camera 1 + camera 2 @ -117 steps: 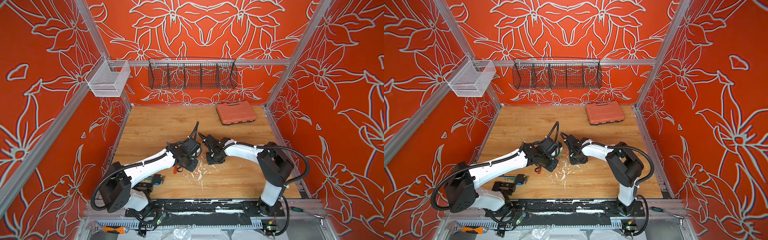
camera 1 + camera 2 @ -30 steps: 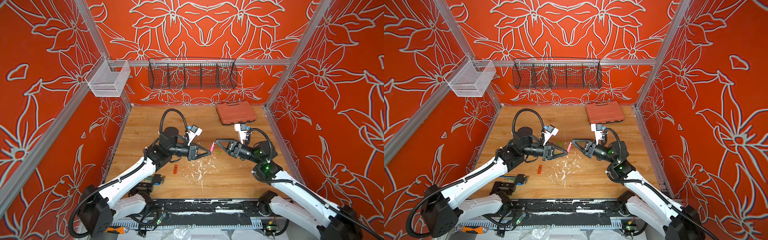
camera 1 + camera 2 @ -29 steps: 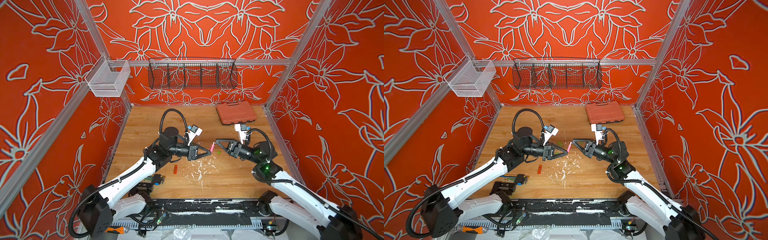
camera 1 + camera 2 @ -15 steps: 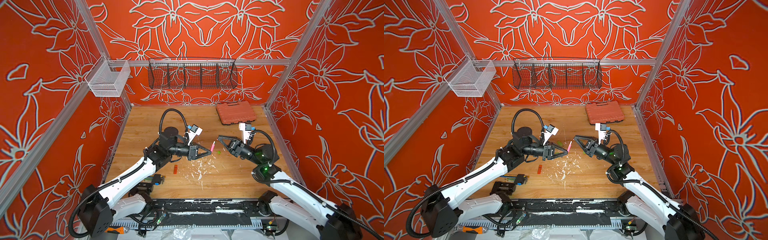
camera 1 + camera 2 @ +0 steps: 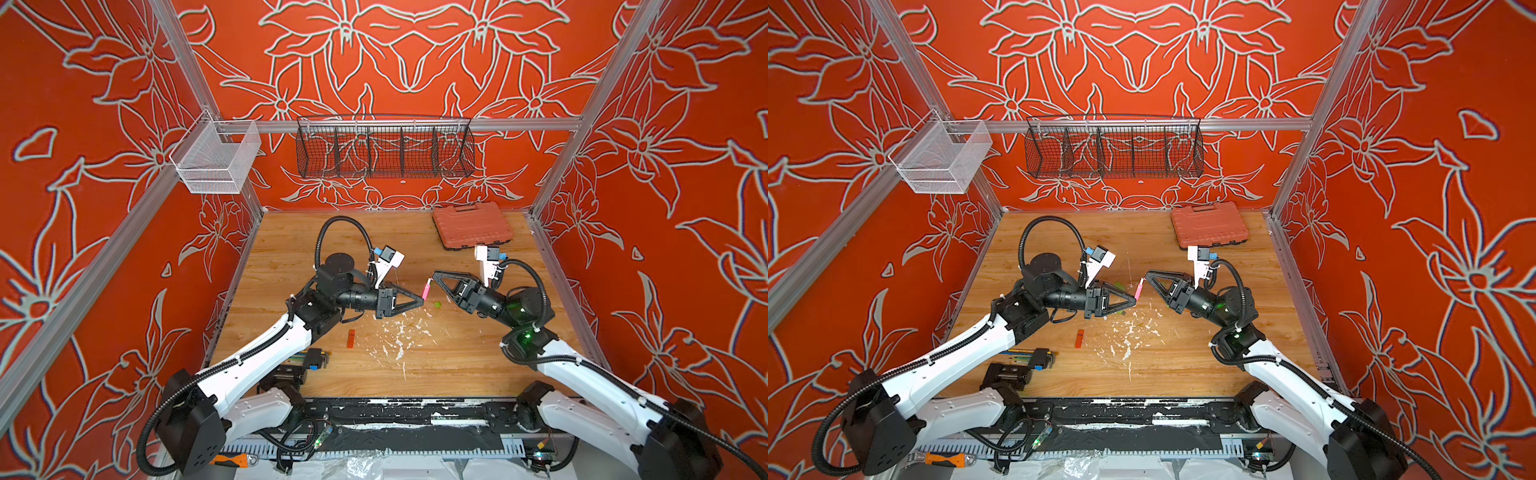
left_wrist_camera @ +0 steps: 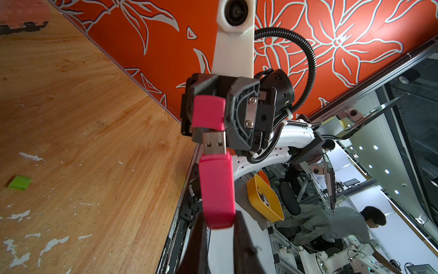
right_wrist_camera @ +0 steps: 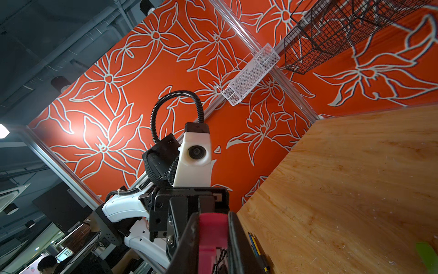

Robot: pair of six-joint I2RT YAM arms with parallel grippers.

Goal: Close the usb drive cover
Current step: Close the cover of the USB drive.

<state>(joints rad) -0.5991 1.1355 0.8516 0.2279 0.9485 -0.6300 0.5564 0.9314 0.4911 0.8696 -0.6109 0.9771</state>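
In both top views, the 2 arms meet tip to tip above the middle of the surface (image 5: 286,249). The left end effector (image 5: 420,297) points in from the left, pinched fully shut on the pink usb drive (image 5: 426,289), which sticks up and to the right out of its tip. The right end effector (image 5: 434,276) points in from the right, its tip just beside the drive's upper end. At this size I cannot separate the cover from the drive. A green scrap (image 5: 437,304) lies on the surface just right of the tips, and an orange case (image 5: 471,224) sits at the far right.

From the left wrist, the left end effector's fingers (image 6: 200,239) clamp the drive's tail end. Its metal connector (image 6: 214,142) is bare and points at the pink cover (image 6: 208,113), which the right end effector grips between its 2 fingers. The connector's end is at the cover's mouth; I cannot tell whether it has entered.

From the right wrist, the cover (image 7: 213,225) fills the narrow gap between the right end effector's fingers (image 7: 237,237), pressed from both sides. The drive is hidden behind it.
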